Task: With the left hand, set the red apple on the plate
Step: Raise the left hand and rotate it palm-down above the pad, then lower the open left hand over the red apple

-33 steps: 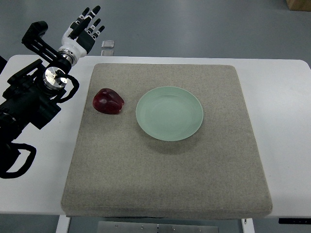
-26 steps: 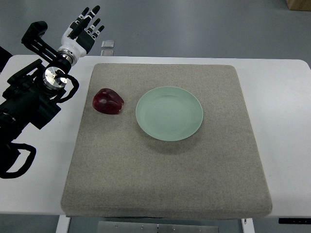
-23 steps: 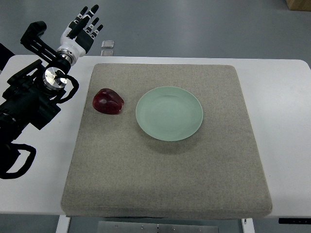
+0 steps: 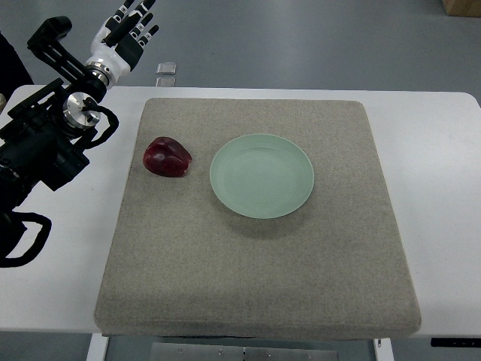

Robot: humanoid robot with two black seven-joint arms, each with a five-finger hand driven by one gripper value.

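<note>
- The pale green plate (image 4: pixel 261 175) lies flat on the grey mat (image 4: pixel 255 263), a little toward the far edge of the mat and near its middle from left to right. Nothing is in the plate; I see only its smooth bare surface.
- The red apple (image 4: pixel 167 157) rests on the mat close to the left edge, just beside the left rim of the plate but not touching it. A narrow strip of mat shows between the two.
- The mat covers most of the white table (image 4: pixel 443 195); the table shows bare along its left and right sides.
- My left hand (image 4: pixel 124 34) is up at the far left corner of the table, past the far edge of the mat and well apart from the apple. Its fingers (image 4: pixel 143 24) are stretched out and slightly spread, pointing away from me, and they hold nothing and touch nothing.
- My left arm (image 4: pixel 45 147) comes in from the left edge, dark and bulky, above the left side of the table.
- A small pale object (image 4: pixel 167 68) lies on the floor beyond the far edge of the table; I cannot tell what it is.
</note>
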